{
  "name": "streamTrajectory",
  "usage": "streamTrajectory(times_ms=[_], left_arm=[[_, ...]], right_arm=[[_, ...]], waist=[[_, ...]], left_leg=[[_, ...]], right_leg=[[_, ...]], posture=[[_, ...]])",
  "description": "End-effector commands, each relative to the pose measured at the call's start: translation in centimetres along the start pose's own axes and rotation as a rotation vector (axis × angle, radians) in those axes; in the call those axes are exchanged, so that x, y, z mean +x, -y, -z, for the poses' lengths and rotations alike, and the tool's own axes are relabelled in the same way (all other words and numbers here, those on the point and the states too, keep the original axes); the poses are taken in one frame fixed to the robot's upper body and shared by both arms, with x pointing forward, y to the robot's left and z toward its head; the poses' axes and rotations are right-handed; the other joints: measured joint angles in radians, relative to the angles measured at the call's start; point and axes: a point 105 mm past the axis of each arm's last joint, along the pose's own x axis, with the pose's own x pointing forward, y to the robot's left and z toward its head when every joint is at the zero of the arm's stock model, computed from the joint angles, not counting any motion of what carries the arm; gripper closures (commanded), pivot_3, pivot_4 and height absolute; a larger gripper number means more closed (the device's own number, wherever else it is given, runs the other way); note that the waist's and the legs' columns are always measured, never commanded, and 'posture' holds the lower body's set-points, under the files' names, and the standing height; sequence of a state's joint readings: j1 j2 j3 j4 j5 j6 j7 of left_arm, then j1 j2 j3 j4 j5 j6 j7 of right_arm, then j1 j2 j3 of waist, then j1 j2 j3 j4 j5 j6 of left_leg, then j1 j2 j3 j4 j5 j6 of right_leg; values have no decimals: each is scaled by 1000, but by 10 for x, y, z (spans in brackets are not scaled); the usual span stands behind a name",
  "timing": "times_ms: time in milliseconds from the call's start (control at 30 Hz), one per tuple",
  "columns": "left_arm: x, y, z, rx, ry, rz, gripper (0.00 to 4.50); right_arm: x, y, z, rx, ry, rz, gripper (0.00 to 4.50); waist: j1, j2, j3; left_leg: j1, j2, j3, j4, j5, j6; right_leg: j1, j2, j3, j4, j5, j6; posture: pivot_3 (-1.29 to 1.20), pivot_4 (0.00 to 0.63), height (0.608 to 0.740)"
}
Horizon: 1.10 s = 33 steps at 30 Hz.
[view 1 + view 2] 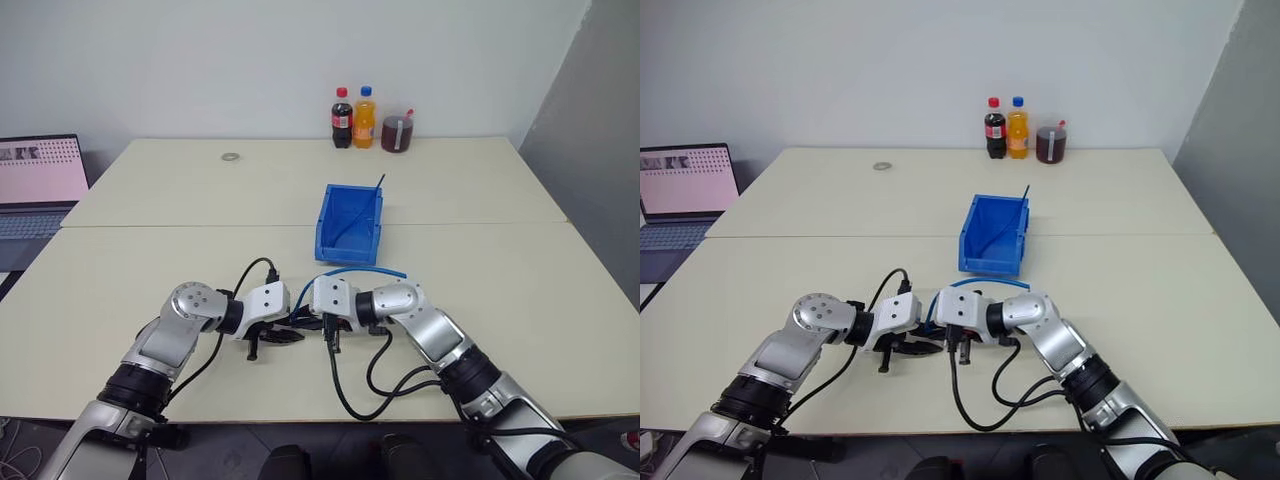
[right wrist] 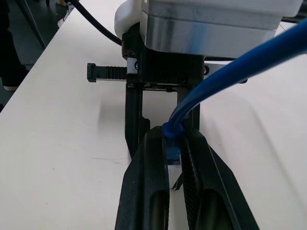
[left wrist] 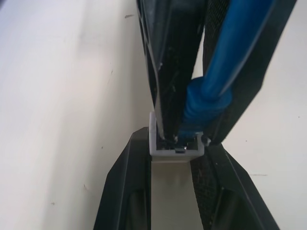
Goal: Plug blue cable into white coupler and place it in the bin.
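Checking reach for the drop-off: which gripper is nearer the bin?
Right. The right gripper sits just before the bin, holding the blue cable; the left gripper meets it from the left.

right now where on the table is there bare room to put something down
Bare: the wide stretch between the laptop and the bin, and right of the bin. Crowded: the near edge where the left gripper and right gripper meet, and the bottles.

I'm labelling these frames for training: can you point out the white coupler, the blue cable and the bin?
white coupler (image 3: pixel 175 149): left wrist view, on its white front edge.
blue cable (image 2: pixel 225 76): right wrist view, on the strand above the black fingers.
bin (image 1: pixel 346 250): left eye view, on its lowered front wall.
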<state>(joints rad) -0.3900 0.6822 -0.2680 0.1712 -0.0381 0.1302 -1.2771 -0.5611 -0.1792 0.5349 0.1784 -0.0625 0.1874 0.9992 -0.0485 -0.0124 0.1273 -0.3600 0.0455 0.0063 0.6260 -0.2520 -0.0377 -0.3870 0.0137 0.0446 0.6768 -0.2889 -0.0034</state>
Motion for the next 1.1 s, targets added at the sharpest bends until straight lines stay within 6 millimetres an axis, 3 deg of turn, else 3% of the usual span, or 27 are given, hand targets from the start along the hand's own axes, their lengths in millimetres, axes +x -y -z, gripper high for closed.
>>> streamTrajectory(times_ms=[33,233,300,567,767,867,967,1100], left_arm=[[-1,-3,-9,27,35,-8,3708],[-2,-5,-5,25,44,-49,3708],[-4,-5,-2,13,49,-67,3007],[-17,-3,13,-77,72,-146,1274],[-33,-1,9,-107,112,-209,13],[-44,-1,0,-158,160,-247,0],[-57,-8,-14,-192,209,-312,0],[-67,-23,-37,-192,263,-394,0]], right_arm=[[4,-44,74,243,-239,-116,4411],[3,-21,56,227,-161,-16,4411],[-1,-12,51,239,-127,32,4411],[-21,3,26,291,-6,132,4411],[-36,15,-14,341,148,226,4411],[-50,27,-34,374,223,295,4411],[-78,49,-60,398,324,410,4411],[-119,78,-87,450,447,558,4411]], waist=[[0,0,0],[0,-2,3],[0,-3,7],[1,-9,18],[-1,-12,33],[-1,-13,34],[0,-14,38],[0,-20,49]], left_leg=[[0,0,0,0,0,0],[-1,1,-1,0,0,0],[-1,1,-1,0,0,0],[-5,2,-3,0,0,0],[-7,3,-3,-2,-1,-2],[-22,3,-3,-1,-1,-2],[-39,3,-5,3,-1,-3],[-42,3,-5,4,-1,-3]], right_leg=[[0,0,0,0,0,0],[0,0,-1,0,0,0],[-1,-1,0,0,0,0],[-1,-2,-1,0,2,3],[-3,-1,-2,0,1,3],[-18,-1,-2,2,2,3],[-32,-1,-4,4,3,5],[-34,-1,-4,4,4,6]], posture=[[0,150,740],[0,150,740],[0,150,740],[0,150,740],[0,150,740],[0,150,740],[0,150,740],[0,150,740]])
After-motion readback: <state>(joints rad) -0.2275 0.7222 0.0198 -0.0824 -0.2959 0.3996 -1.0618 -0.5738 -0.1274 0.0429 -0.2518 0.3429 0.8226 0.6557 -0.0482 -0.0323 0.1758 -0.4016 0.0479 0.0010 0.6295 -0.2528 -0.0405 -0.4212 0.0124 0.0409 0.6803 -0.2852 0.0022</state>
